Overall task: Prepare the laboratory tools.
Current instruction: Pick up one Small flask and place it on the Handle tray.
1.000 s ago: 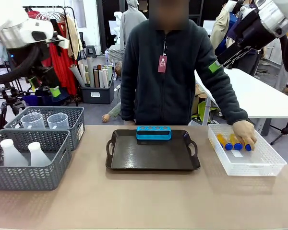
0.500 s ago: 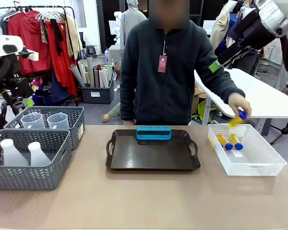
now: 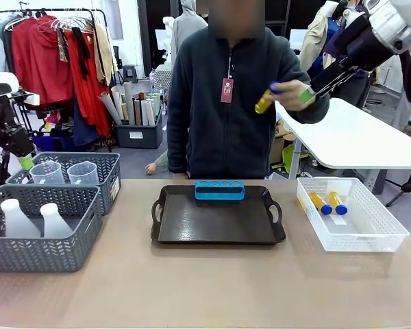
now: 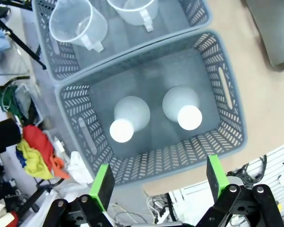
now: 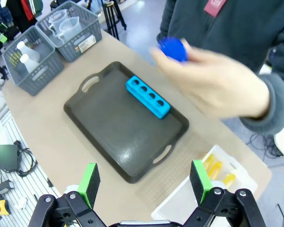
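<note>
A yellow tube (image 3: 263, 103) is grasped in the person's hand (image 3: 292, 92) at chest height, tilted from 7 to 1 o'clock in the front view, blue cap (image 3: 274, 88) uppermost. It is held at 9 o'clock, just beside the right gripper (image 5: 144, 172), whose jaws are spread and empty. The left gripper (image 4: 156, 182), likewise spread, is poised well apart over the conical flasks (image 4: 128, 120), so a handover to the right arm is judged likelier.
</note>
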`<state>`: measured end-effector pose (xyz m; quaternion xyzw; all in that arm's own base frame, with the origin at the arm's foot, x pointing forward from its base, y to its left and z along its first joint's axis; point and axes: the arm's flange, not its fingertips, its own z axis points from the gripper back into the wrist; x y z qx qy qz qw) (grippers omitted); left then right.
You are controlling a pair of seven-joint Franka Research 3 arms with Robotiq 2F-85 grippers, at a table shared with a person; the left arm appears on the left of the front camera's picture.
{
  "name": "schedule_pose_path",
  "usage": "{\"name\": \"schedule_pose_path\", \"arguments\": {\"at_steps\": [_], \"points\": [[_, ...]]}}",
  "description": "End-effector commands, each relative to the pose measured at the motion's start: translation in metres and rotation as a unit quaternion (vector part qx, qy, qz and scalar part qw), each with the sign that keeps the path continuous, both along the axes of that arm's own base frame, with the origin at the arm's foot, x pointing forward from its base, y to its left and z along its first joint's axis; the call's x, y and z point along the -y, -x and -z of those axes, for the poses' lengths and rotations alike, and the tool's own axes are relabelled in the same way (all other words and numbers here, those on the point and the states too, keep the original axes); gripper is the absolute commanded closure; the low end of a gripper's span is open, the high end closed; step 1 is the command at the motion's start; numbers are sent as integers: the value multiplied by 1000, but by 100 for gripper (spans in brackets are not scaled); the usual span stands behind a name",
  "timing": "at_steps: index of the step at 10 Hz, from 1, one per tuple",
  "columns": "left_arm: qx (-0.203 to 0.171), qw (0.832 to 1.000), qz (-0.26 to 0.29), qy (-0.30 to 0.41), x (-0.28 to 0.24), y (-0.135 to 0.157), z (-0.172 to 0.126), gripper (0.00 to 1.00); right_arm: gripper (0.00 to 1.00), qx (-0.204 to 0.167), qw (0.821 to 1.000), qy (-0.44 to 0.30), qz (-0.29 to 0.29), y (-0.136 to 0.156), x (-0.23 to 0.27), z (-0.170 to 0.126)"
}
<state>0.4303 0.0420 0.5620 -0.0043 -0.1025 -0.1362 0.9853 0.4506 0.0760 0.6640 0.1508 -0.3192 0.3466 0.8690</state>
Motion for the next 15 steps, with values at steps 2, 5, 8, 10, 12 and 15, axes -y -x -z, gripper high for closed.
{"name": "schedule_pose_path", "arguments": {"at_steps": [2,5,8,10,12,15], "points": [[2,1000,2,0,1,1,-3,0,0,0,1000,-3,-2,0,0,-1],[-11,1000,-7,-13,-9,-9,12,0,0,0,1000,-3,-2,0,0,-1],[-27,999,-40,-24,-19,-19,50,0,0,0,1000,-3,-2,0,0,-1],[-19,997,-62,-30,-32,-23,65,0,0,0,1000,-3,-2,0,0,-1],[-22,994,-100,-37,-49,-24,81,0,0,0,1000,-3,-2,0,0,-1],[-47,992,-117,-30,-63,-23,101,0,0,0,1000,-3,-2,0,0,-1]]}}
